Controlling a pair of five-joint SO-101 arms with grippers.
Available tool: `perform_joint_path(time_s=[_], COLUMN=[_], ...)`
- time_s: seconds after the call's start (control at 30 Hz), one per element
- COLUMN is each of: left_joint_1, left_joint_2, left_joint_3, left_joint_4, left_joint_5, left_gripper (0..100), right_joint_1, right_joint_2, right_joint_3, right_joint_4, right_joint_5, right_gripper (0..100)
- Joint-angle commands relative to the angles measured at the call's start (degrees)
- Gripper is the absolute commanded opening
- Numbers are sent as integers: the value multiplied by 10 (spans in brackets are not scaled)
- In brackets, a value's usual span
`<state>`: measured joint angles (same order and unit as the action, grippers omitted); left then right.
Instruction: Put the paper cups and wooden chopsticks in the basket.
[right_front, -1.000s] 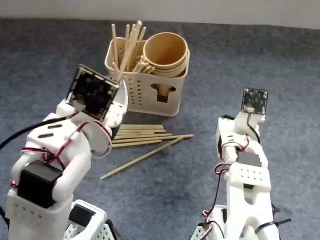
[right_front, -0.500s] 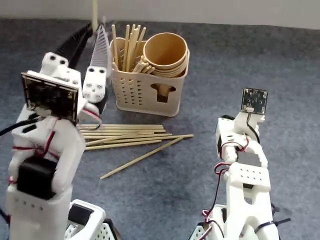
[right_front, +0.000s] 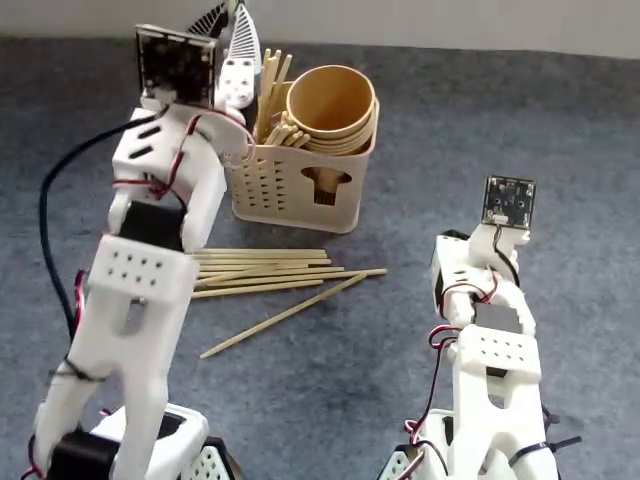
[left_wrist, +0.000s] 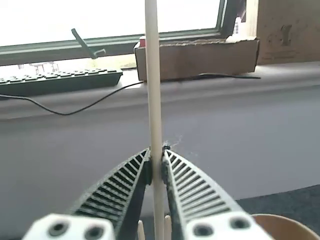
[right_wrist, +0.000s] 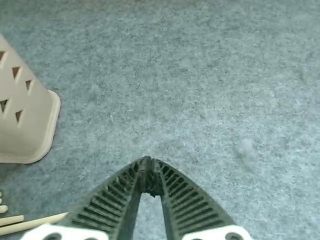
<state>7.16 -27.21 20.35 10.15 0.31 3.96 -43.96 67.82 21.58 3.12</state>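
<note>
Grey, carpet-like cloth covers the desk (right_front: 560, 150). At the left, the left arm (right_front: 150, 230) stands tall, its wrist raised over the far left corner of the basket (right_front: 300, 195). The left jaws pinch a single chopstick (left_wrist: 152, 75) between their tips, holding it upright. The cream, perforated basket has two compartments: the left one holds a bundle of upright sticks (right_front: 268, 85), the right one a stack of paper cups (right_front: 330, 100). Just in front of the basket, loose chopsticks (right_front: 265, 270) lie on the desk, most side by side, with one slanted stick (right_front: 285, 315) nearer the arms. Well to the right, the right arm (right_front: 490, 340) sits folded low. The right jaws are pressed together and point down at the cloth beside the basket's corner.
</note>
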Motion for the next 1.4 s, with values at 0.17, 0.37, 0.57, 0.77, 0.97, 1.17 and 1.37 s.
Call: perform_joint_path(time_s=[0.17,0.37,0.57,0.77,0.97,1.17,1.37], left_joint_1=[-25,-25,-26,-26,-22,43,114], left_joint_2=[67,69,68,68,41,-39,-53], left_joint_3=[-7,-13,-82,-122,-134,-133,-107], left_joint_4=[-25,41,222,342,435,568,701], left_joint_5=[5,5,2,1,-18,-114,-180], left_gripper=[7,87,94,95,91,94,95], right_joint_1=[-7,-7,-7,-7,-7,-7,-7], right_joint_2=[-7,-7,-7,-7,-7,-7,-7], right_joint_3=[-2,-2,-2,-2,-2,-2,-2], right_joint_4=[-14,-14,-14,-14,-14,-14,-14], right_joint_5=[6,6,6,6,6,6,6], right_gripper=[10,10,10,10,10,10,10])
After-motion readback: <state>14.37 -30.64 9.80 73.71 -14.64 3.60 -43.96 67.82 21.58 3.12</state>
